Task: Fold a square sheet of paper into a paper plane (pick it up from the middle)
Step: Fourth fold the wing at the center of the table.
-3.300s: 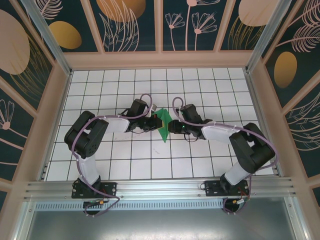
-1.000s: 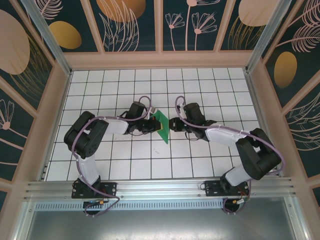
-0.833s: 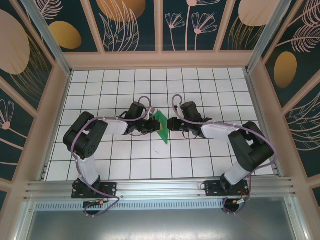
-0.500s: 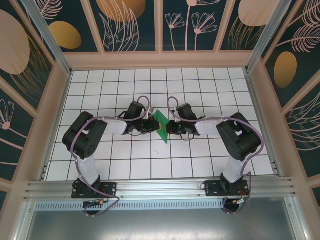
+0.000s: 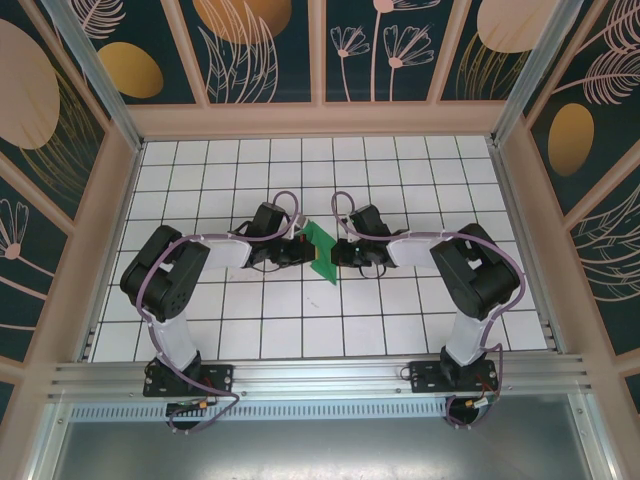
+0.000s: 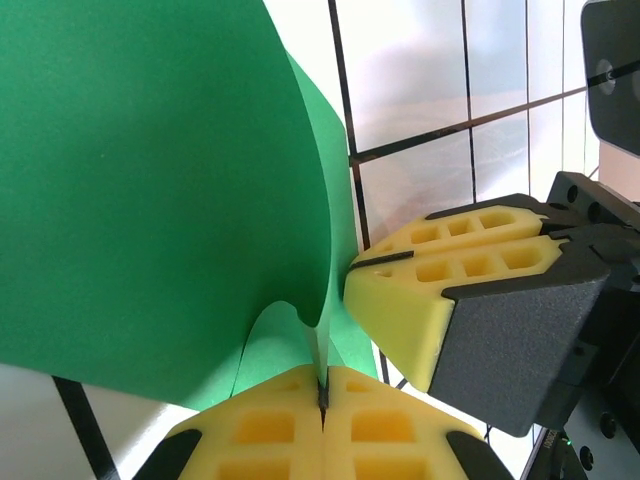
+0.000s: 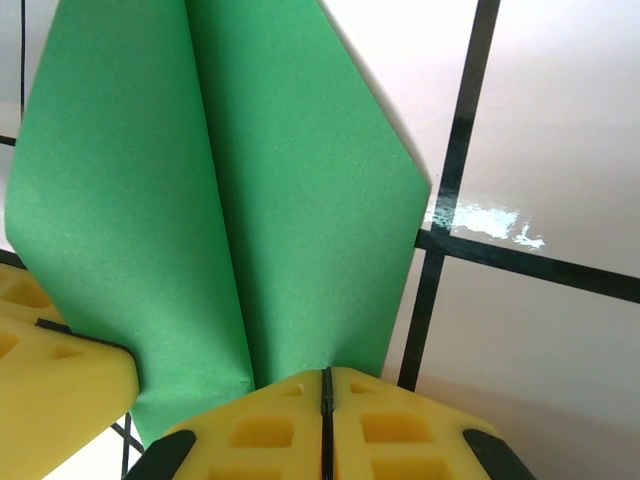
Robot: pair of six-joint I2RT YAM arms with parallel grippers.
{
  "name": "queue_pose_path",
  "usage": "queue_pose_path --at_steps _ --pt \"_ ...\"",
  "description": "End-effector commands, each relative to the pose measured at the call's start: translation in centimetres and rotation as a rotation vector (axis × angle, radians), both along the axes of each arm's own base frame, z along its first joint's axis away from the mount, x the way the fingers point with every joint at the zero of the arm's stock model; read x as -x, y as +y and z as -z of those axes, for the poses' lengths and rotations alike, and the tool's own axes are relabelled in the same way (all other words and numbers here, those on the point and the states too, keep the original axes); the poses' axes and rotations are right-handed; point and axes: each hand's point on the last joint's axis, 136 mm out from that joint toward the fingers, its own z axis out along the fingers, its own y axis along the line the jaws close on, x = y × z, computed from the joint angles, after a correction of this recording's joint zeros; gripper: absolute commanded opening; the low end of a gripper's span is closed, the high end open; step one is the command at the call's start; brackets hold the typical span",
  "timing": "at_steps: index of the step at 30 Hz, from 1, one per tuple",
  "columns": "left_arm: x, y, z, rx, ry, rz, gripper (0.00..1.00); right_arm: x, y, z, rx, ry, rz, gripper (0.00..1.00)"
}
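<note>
The green sheet of paper (image 5: pixel 323 248), folded and creased into a narrow pointed shape, rests on the tiled table between both grippers. My left gripper (image 5: pixel 306 250) is shut on its left side; in the left wrist view the paper (image 6: pixel 160 180) curves up out of the closed yellow pads (image 6: pixel 260 420). My right gripper (image 5: pixel 340 251) is shut on the right side; in the right wrist view the paper (image 7: pixel 290 200) shows a long centre crease and runs into the closed pads (image 7: pixel 390 420). The two grippers sit almost tip to tip.
The white tiled table (image 5: pixel 300 330) is ringed by a wooden frame (image 5: pixel 320 120) and decorated walls. A metal rail (image 5: pixel 320 378) carries both arm bases at the near edge. The right arm's fingers (image 6: pixel 450 290) sit close beside the left pads.
The right arm has folded inward and its gripper has moved left against the paper and shut on it. The left gripper has stayed shut on the paper, almost still.
</note>
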Motion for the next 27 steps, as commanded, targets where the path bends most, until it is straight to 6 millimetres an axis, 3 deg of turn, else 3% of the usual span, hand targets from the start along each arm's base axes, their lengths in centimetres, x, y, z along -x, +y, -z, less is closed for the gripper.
queue_pose_path --at_steps 1,9,27 --pt "-0.6 -0.1 -0.7 0.019 -0.035 -0.007 0.02 0.5 -0.4 1.3 0.047 0.029 -0.01 0.12" --pt "-0.8 -1.5 -2.5 0.132 -0.061 0.024 0.0 0.1 -0.6 1.4 0.069 0.031 0.008 0.12" --pt "0.2 -0.9 -0.5 0.119 -0.107 0.063 0.0 0.0 -1.0 1.9 0.092 0.038 0.029 0.13"
